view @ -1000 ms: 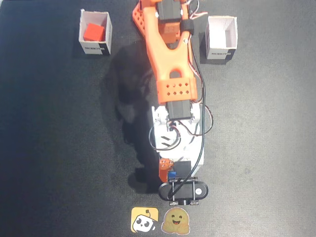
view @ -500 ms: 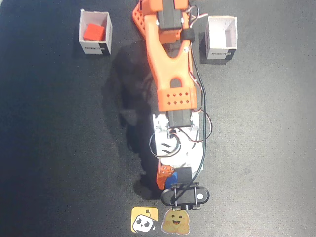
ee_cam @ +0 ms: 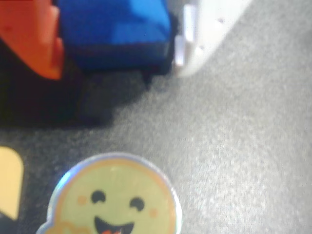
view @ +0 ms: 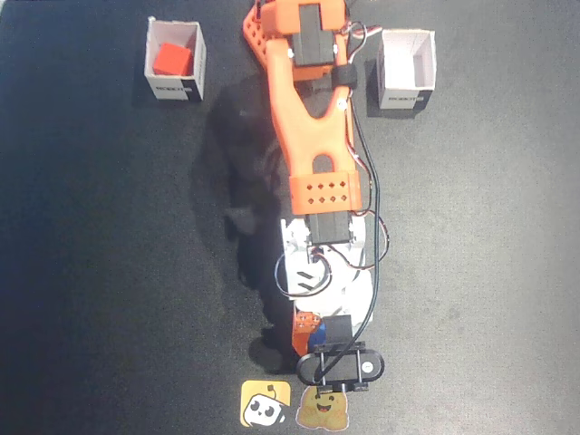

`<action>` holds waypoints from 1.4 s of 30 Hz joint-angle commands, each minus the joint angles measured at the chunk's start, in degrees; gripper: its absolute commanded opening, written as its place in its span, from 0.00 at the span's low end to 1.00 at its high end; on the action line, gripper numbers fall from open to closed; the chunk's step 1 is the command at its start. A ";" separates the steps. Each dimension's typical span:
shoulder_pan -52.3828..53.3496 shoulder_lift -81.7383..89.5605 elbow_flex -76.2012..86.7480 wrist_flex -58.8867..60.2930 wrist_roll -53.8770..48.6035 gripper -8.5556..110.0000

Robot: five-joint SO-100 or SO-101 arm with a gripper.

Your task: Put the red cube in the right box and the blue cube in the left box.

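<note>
In the fixed view, the small white card box with a black label strip [view: 175,61] stood near the far left part of the black desk [view: 100,254], and the small solid red cube [view: 171,60] lay inside it. At the desk's near edge, left of the arm's tip, lay a square yellow sticker with a cartoon face [view: 265,402], and just beside it a round smiling-face sticker [view: 325,407]. The orange arm [view: 313,136] reached from the far edge down the middle of the desk toward the near edge. Its gripper [view: 314,335] hung just above the round sticker, open around the small solid blue cube [view: 316,334], of which only a sliver showed there. In the wrist view the blue cube [ee_cam: 114,31] sat loose between the orange finger [ee_cam: 31,39] on the left and the white finger [ee_cam: 204,34] on the right, resting on the dark surface, with the round sticker [ee_cam: 114,195] below. To the right of the arm, near the far edge, stood the second white card box with a black label strip [view: 407,69], its inside showing only white walls.
</note>
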 commanded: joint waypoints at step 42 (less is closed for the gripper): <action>0.79 0.70 2.64 2.02 6.24 0.15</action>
